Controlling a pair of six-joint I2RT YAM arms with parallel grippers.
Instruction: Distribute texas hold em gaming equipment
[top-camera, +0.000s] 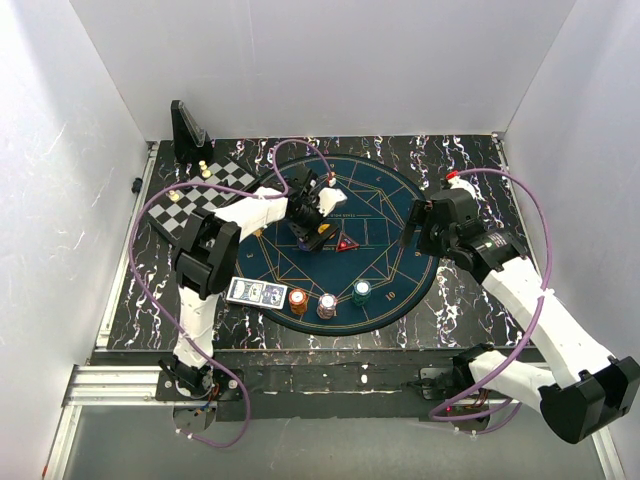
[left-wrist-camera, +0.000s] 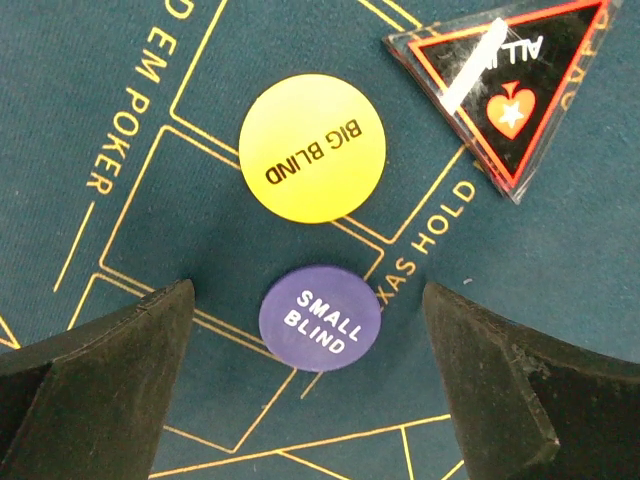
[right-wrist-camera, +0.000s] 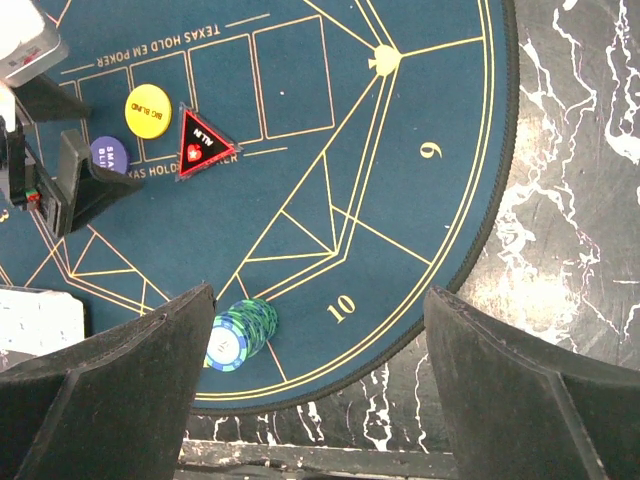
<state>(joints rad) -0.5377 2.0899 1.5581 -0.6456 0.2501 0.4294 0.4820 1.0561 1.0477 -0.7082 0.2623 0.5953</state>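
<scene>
On the round dark blue mat, my left gripper hangs open low over the centre. The purple SMALL BLIND marker lies flat between its fingertips, untouched. The yellow BIG BLIND marker lies just beyond, and the red-and-black triangular ALL IN marker to the right. A blue-backed card deck lies across the mat's near left edge. Orange, white and teal chip stacks stand along the near rim. My right gripper is open and empty above the mat's right side, with the teal stack beside its left finger.
A checkered board with small chess pieces lies at the back left, with a black stand behind it. The marbled black tabletop surrounds the mat. White walls close in on three sides.
</scene>
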